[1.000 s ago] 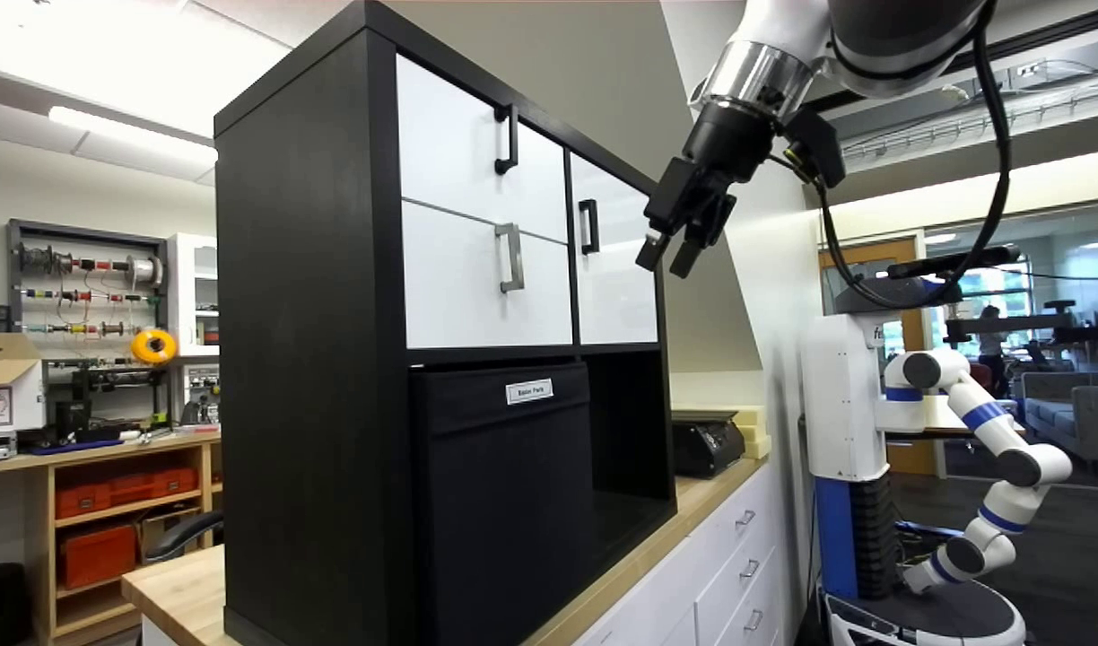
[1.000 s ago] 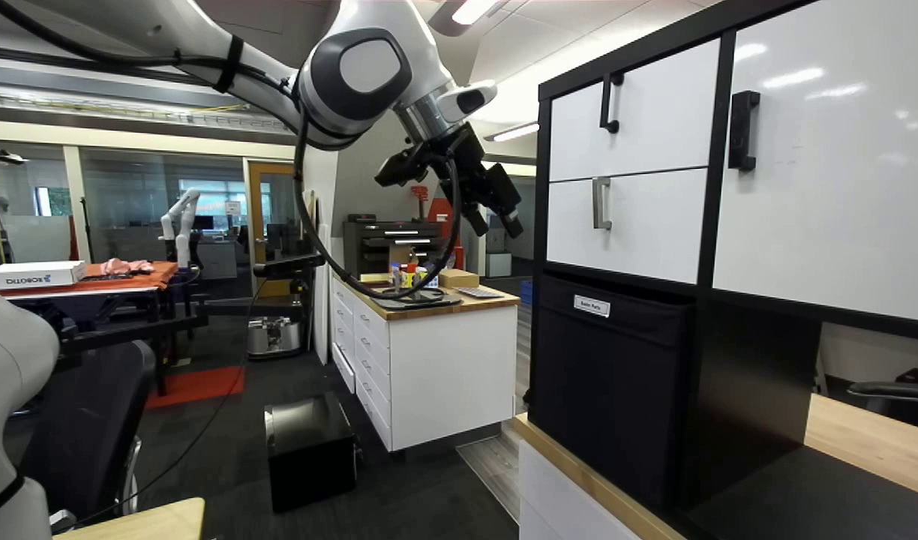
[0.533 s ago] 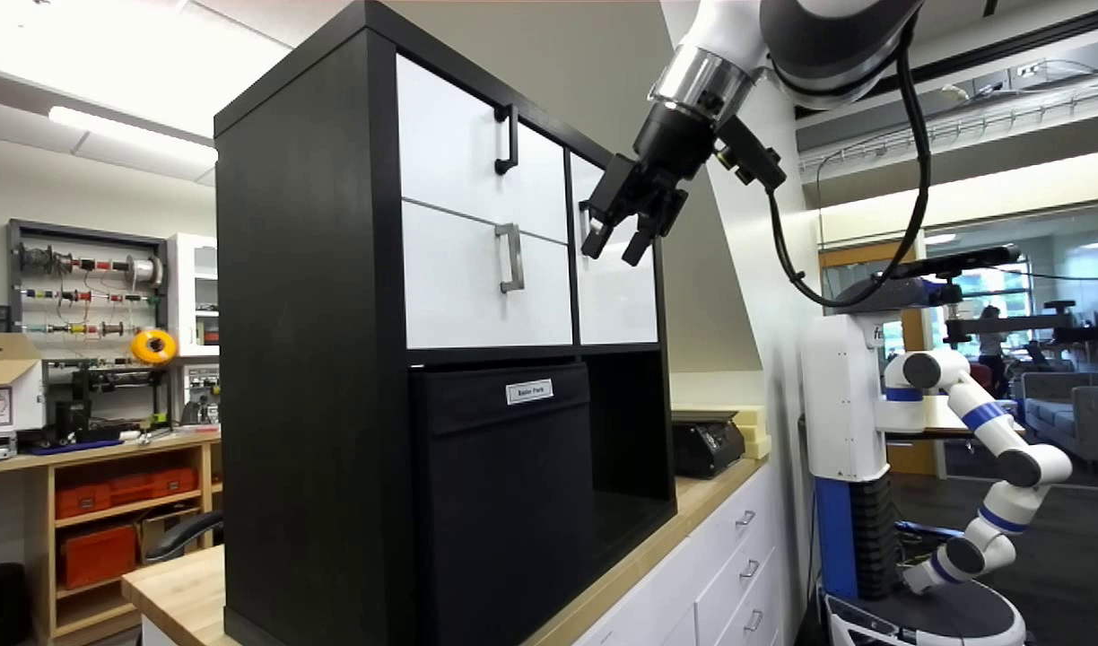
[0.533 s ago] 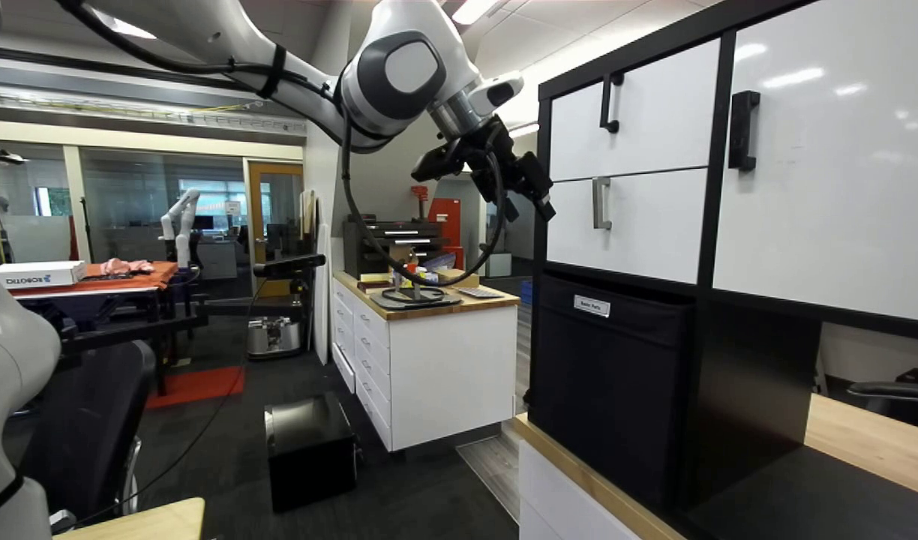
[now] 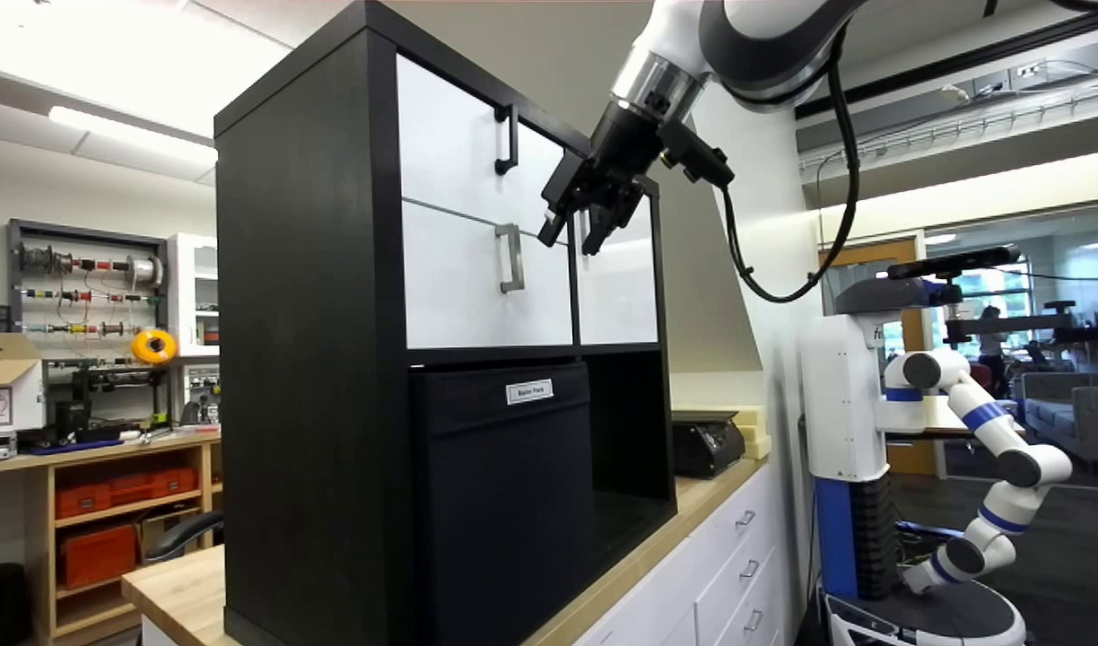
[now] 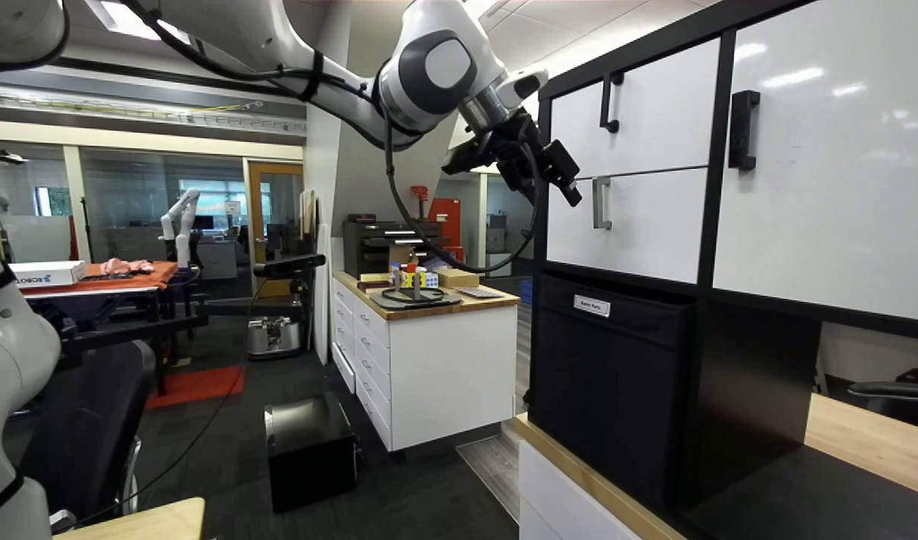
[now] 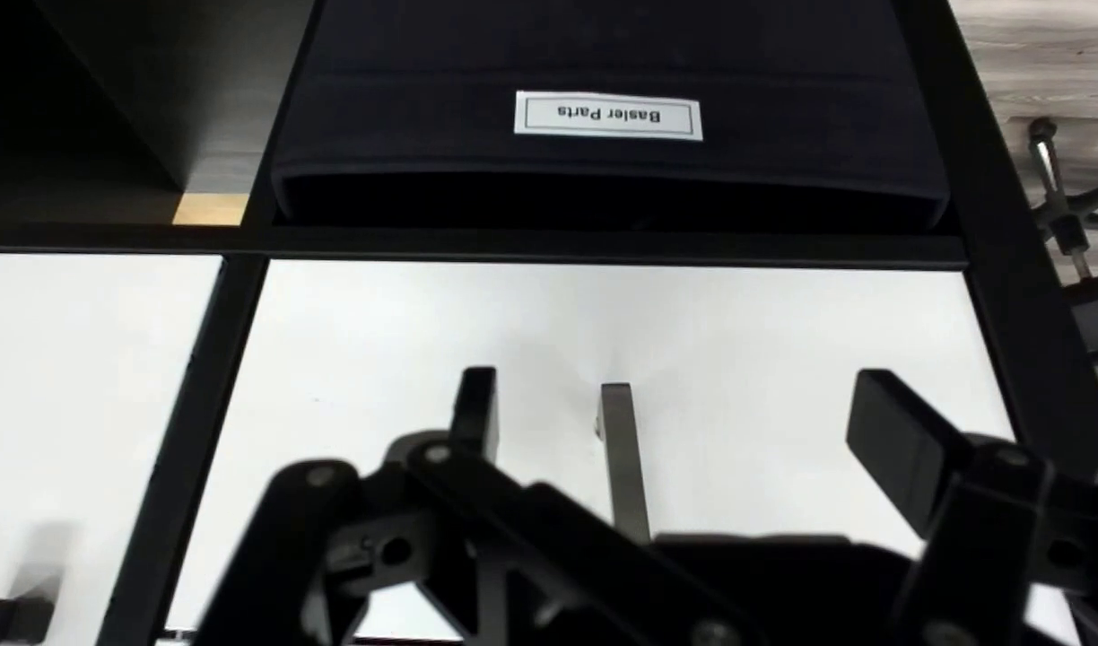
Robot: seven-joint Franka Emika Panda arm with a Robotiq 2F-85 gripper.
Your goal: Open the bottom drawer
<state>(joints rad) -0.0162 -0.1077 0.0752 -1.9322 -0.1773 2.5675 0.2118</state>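
Note:
The bottom drawer (image 5: 455, 301) is the lower white front in the black cabinet and is closed, flush with the frame. It also shows in an exterior view (image 6: 654, 229) and in the wrist view (image 7: 737, 336). Its greyish vertical handle (image 5: 513, 260) also shows in the wrist view (image 7: 623, 449), lying between the spread fingers, nearer the left one. My gripper (image 5: 570, 240) is open and empty. In an exterior view it is in front of the cabinet, right of the handle and apart from it. The handle's lower part in the wrist view is hidden by the gripper.
The upper white drawer front (image 5: 450, 135) with a black handle (image 5: 509, 139) sits just above. A black fabric bin (image 5: 504, 502) with a white label fills the opening below. A white door (image 6: 841, 165) with a black handle (image 6: 742, 131) is beside the drawers.
The arm has moved steadily towards the cabinet, leftward in one view and rightward in another, bringing the gripper nearer the bottom drawer's handle. The gripper stays open. The drawer has not moved.

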